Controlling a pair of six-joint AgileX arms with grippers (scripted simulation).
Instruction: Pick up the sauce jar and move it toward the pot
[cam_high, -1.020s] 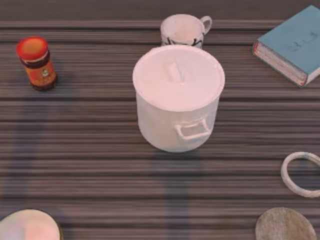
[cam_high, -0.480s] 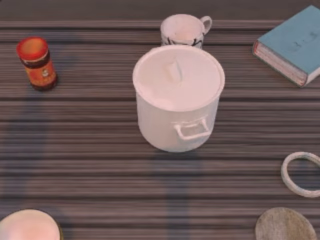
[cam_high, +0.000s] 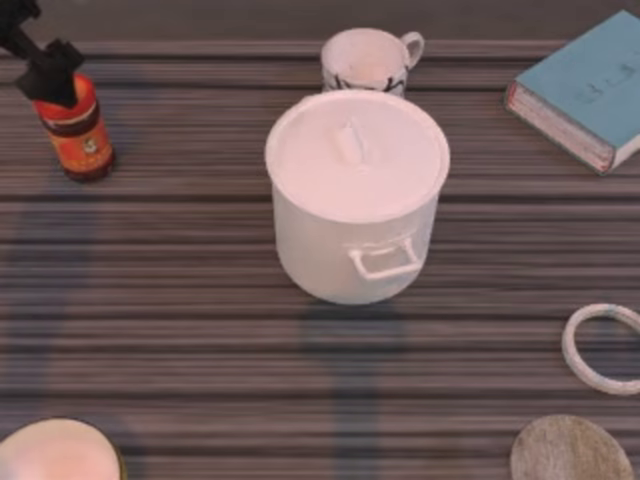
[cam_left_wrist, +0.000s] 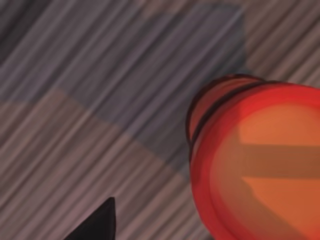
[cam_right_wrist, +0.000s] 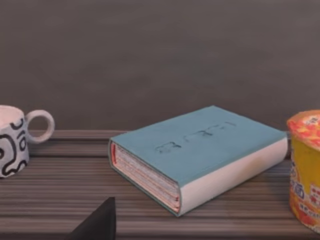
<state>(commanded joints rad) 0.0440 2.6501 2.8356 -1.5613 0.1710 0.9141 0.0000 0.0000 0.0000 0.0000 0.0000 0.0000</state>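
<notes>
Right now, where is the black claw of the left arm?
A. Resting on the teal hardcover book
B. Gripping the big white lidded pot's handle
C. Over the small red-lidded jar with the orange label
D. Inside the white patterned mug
C: the top view shows the left gripper covering the lid of the small red-lidded jar at the table's far left.

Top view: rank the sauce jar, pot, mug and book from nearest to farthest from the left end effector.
1. Sauce jar, far left, directly under the left end effector.
2. Pot, centre.
3. Mug, behind the pot; close to the pot's distance.
4. Book, far right corner.
</notes>
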